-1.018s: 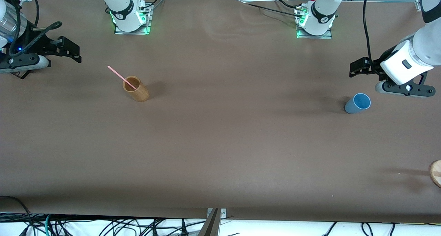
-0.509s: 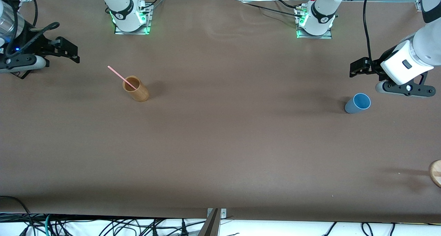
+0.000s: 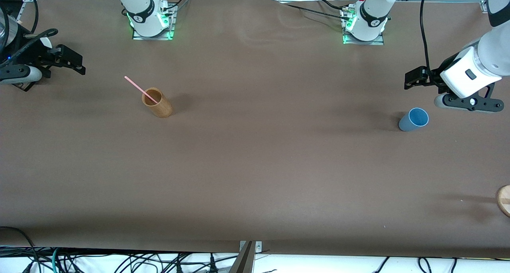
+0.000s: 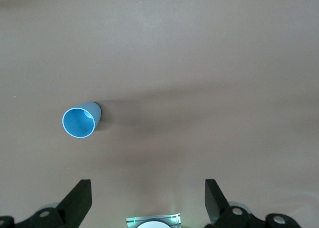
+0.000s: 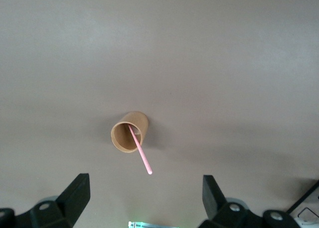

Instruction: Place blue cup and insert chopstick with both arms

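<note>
Retreating toward its table end, the right gripper hangs open; left gripper open above the smooth tapered blue cup. Thin pink chopstick leans in the wooden cylinder.

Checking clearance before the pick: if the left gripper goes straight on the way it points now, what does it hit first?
Probably bare table. The left gripper, open, points down at the cloth; the blue cup stands upright off to one side of that line, outside the span of the fingers. Depth is unclear, so treat this as likely.

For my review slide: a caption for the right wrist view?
Chopstick leaning in the wooden cup, right gripper open above it.
</note>
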